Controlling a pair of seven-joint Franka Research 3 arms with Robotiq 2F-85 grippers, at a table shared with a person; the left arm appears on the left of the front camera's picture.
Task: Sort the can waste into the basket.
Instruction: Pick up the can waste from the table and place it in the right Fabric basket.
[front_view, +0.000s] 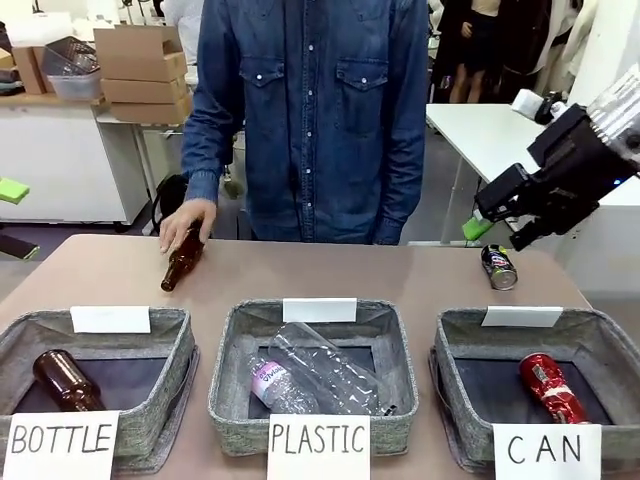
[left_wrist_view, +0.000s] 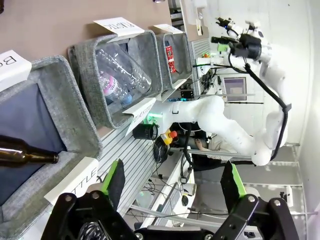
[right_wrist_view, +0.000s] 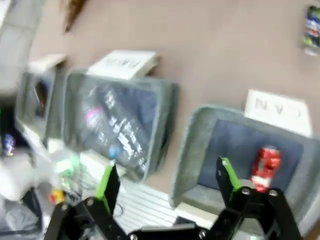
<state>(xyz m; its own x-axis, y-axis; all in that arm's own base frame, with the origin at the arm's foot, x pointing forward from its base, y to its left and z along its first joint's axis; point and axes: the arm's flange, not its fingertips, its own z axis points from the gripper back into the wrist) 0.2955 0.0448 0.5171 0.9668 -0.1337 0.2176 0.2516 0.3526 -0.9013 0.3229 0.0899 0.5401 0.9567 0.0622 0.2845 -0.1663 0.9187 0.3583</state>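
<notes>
The dark printed can (front_view: 499, 267) lies on the brown table behind the CAN basket (front_view: 452, 345), and shows at the top right edge (right_wrist_view: 312, 27) in the blurred right wrist view. A shiny red can (front_view: 553, 388) (right_wrist_view: 265, 161) lies inside that basket (right_wrist_view: 189, 150). My right gripper (front_view: 500, 234) hangs open in the air high over the table, well away from the dark can, with nothing between its green pads (right_wrist_view: 168, 182). My left gripper (left_wrist_view: 172, 182) is open and empty, off the near side of the table by the BOTTLE basket. From there the red can (left_wrist_view: 170, 57) shows in the far basket (left_wrist_view: 161, 60).
The middle PLASTIC basket (front_view: 228, 380) holds clear plastic bottles (front_view: 320, 375). The left BOTTLE basket (front_view: 170, 380) holds a brown bottle (front_view: 65, 380). A person in a denim shirt stands at the far side, one hand (front_view: 185, 222) on another brown bottle (front_view: 183, 260) lying on the table.
</notes>
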